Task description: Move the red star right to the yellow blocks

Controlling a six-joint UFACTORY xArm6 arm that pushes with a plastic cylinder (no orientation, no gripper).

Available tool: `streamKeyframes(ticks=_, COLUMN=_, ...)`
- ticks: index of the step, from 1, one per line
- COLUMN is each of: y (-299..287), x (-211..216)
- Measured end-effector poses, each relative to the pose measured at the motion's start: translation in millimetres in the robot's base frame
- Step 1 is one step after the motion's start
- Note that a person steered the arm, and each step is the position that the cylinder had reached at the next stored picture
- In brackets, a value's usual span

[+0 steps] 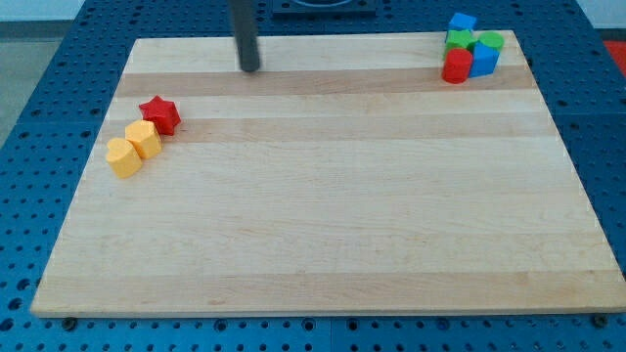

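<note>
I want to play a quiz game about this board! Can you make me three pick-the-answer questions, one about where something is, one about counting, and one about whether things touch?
1. Where is my tip?
A. near the board's top edge
B. in the bottom right corner
C. on the red star

2. How many yellow blocks?
A. one
B. two
C. four

3. The red star and the nearest yellow block are:
A. across the board from each other
B. right beside each other
C. stacked

Answers: 1 A, the rod ends up top. 2 B, a second yellow block lies beside the first. 3 B, they sit edge to edge.

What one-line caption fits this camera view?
Dark rod's tip stands above-right of the red star block, which touches one of two yellow blocks on the wooden board.
</note>
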State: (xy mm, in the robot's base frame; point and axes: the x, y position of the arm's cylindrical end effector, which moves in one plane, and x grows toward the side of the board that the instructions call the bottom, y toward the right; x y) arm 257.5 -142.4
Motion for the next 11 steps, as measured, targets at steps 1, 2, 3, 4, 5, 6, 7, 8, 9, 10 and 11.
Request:
streamKeyframes(ticks=1, y=-67.2, x=5.6)
streamKeyframes(ticks=2, y=-117.5, x=25.6)
streamKeyframes(ticks=3, y=-131.4, x=65.7)
streamKeyframes(ticks=4, y=-121.7, x=81.2)
streamKeyframes(ticks=5, y=-85.9, x=82.4)
streamKeyframes(ticks=6, y=-59.4, x=93.8)
streamKeyframes(ticks=7, y=-27.2, x=114.8)
streamKeyframes(ticks=8, y=-9.1, x=149.9)
streamKeyframes(ticks=9, y=-30.7, x=160.8)
streamKeyframes(ticks=10, y=-21.9, x=135.7)
streamKeyframes(ticks=11, y=-22.9, x=110.0)
